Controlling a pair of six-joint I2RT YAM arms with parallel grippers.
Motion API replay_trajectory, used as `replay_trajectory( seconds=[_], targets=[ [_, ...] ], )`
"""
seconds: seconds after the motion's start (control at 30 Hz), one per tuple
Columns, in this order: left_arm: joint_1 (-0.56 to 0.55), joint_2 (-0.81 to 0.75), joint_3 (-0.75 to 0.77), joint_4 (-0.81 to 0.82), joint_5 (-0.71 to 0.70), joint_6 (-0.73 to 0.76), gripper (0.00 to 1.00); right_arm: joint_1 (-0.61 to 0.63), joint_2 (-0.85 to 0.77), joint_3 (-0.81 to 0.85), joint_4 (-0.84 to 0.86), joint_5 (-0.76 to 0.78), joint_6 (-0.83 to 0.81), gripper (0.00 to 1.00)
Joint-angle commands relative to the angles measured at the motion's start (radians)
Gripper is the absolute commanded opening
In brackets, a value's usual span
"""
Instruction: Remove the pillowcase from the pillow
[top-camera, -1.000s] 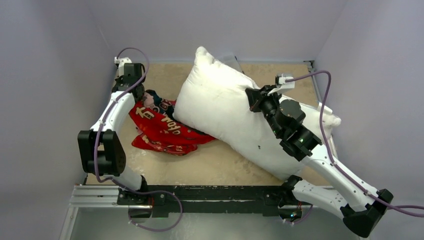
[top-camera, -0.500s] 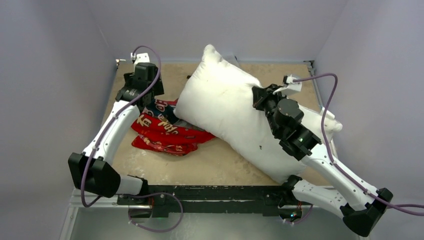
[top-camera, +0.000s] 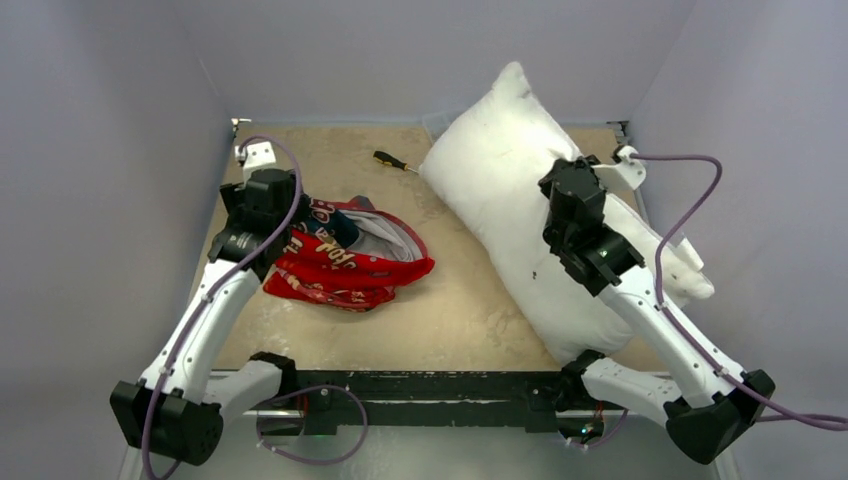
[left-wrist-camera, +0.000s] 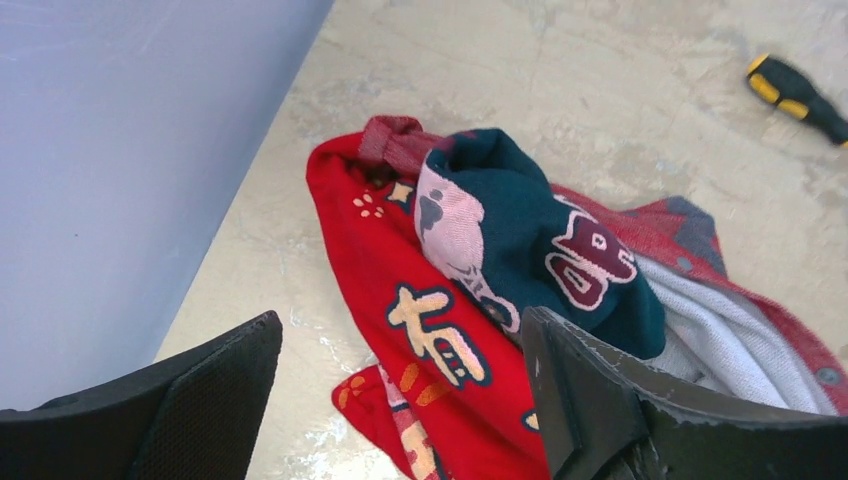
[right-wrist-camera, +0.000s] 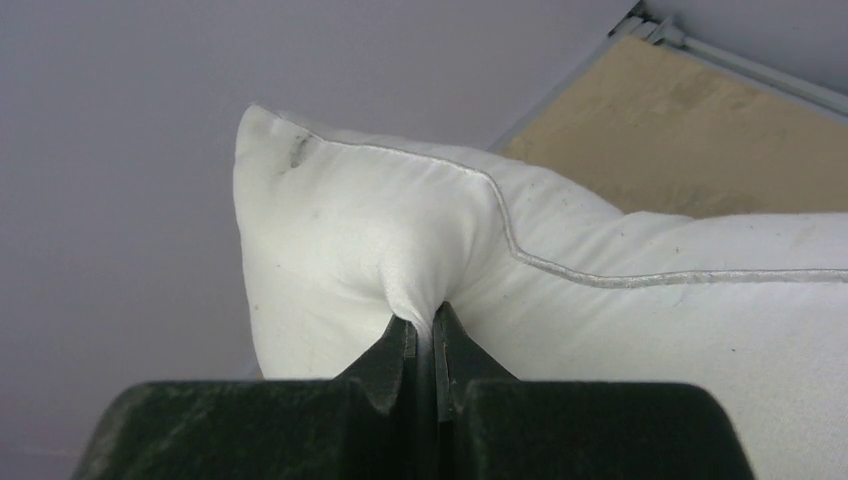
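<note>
From above, the pillowcase (top-camera: 345, 262) lies crumpled on the left half of the table (top-camera: 470, 310), fully off the pillow (top-camera: 500, 185) and well apart from it. The pillow slants along the right side, one corner raised toward the back wall. A screwdriver (top-camera: 395, 162) lies between them, near the back. That view hides both sets of fingers under the wrists.

The right wrist camera fills the gap: the right gripper (right-wrist-camera: 425, 330) is clenched on a small fold of white pillow fabric near a piped corner. The left wrist camera shows the left gripper (left-wrist-camera: 400, 325) spread wide over the pillowcase with nothing between its fingers. They hang well above the cloth, not touching it.

Close up, the cover is bright red with gold characters, a dark teal patch bunched on top — its pale grey lining shows at the open mouth.
</note>
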Motion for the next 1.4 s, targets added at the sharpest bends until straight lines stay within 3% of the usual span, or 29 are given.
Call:
replay_trajectory(
  seconds=[0.0,0.23,0.43,0.57,0.63,0.77,0.87,1.13,1.37],
  targets=[
    [0.005,-0.117,-0.045,0.108,-0.052,0.015,0.89,-0.088,-0.032,0.043,0.12,0.091,0.131,0.0],
    [0.005,-0.232,-0.1,0.139,-0.108,0.01,0.95,-0.234,-0.023,-0.047,0.068,0.145,0.348,0.0],
    [0.005,-0.24,-0.108,0.139,-0.097,0.007,0.95,-0.321,0.059,-0.105,0.037,0.054,0.441,0.09],
    [0.005,-0.244,-0.112,0.139,-0.09,0.006,0.95,-0.339,0.092,-0.1,-0.007,0.028,0.447,0.49],
    [0.005,-0.248,-0.114,0.141,-0.09,0.006,0.95,-0.339,0.079,-0.088,-0.025,0.019,0.444,0.64],
    [0.005,-0.259,-0.117,0.147,-0.09,0.008,0.95,-0.339,-0.011,-0.1,0.03,-0.038,0.342,0.87],
    [0.005,-0.273,-0.125,0.159,-0.079,0.011,0.95,-0.338,-0.091,-0.102,0.047,-0.073,0.294,0.99],
    [0.005,-0.321,-0.07,0.054,-0.026,-0.022,0.96,-0.338,-0.282,-0.052,0.039,-0.132,0.154,0.99],
    [0.005,-0.446,-0.079,-0.016,0.043,-0.065,0.96,-0.338,-0.422,-0.02,0.102,-0.169,-0.087,0.99]
  ],
)
